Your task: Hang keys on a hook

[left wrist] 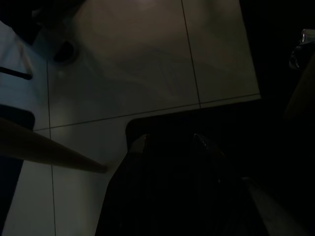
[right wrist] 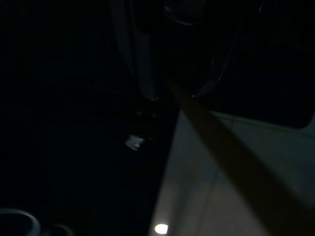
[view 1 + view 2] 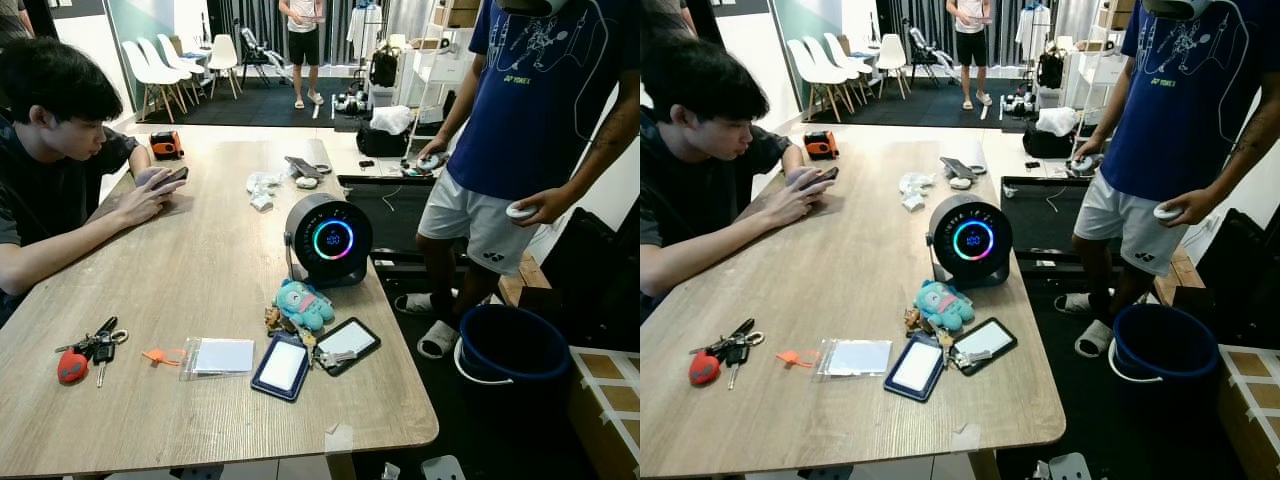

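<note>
Nothing of the task looks done yet: the keys [image 3: 88, 352] lie untouched near the tabletop's [image 3: 200, 270] front left corner. No hook can be made out. Both tools hang below in shade; I cannot tell how far either is open.

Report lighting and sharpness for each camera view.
Left and right eye views: evenly lit, sharp, the keys and wooden table clear. Left wrist view: dim, floor tiles barely readable. Right wrist view: nearly black, with one pale floor patch.
</note>
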You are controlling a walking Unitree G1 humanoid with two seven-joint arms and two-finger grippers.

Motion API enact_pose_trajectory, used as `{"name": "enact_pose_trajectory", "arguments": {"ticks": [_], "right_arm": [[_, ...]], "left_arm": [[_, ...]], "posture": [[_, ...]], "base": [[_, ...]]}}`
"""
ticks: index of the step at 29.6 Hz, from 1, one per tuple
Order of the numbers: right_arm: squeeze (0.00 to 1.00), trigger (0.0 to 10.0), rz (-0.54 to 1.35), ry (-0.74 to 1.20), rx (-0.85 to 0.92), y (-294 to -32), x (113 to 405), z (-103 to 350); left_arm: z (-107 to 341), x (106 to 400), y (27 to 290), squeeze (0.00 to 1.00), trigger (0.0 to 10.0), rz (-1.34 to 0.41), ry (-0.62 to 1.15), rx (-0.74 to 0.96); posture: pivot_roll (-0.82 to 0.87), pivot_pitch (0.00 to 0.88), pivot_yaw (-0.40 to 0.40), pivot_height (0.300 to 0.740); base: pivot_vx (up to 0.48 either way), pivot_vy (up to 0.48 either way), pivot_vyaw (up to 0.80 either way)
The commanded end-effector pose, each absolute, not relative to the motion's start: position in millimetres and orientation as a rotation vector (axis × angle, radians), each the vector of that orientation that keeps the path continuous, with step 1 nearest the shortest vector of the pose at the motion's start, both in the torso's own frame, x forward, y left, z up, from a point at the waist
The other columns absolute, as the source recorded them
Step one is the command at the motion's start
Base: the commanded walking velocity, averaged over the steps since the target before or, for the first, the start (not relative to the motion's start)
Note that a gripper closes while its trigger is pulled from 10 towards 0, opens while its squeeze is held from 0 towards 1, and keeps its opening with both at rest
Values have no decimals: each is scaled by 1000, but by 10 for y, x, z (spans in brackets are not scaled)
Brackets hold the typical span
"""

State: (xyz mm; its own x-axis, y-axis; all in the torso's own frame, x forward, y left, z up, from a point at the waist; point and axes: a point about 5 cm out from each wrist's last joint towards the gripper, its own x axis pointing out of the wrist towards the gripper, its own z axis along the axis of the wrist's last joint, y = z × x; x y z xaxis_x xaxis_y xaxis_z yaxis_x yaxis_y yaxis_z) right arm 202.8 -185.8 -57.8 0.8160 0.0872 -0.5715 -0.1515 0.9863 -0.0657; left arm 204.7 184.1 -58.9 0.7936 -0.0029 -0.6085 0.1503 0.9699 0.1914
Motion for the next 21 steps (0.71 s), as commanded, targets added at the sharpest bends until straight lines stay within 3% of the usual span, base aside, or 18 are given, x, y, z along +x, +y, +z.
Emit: {"name": "enact_pose_trajectory", "arguments": {"ticks": [1,11,17,21], "right_arm": [[0,10000,30,646,-59,-2015,1945,-623],[0,10000,-20,682,-78,-2187,1836,-655],[0,10000,-145,720,-29,-2378,1716,-687],[0,10000,-31,706,-160,-2318,1736,-671]], "left_arm": [[-616,2013,1852,0,10000,-88,672,249],[-614,2019,1865,0,10000,-90,674,253],[-617,2015,1863,0,10000,-93,675,255],[-610,2030,1857,0,10000,-100,673,258]], "posture": [[-3,71,36,740],[-7,75,38,740],[-8,78,44,740],[-9,77,45,740]], "base": [[0,0,0],[0,0,0],[0,0,0],[0,0,0]]}}
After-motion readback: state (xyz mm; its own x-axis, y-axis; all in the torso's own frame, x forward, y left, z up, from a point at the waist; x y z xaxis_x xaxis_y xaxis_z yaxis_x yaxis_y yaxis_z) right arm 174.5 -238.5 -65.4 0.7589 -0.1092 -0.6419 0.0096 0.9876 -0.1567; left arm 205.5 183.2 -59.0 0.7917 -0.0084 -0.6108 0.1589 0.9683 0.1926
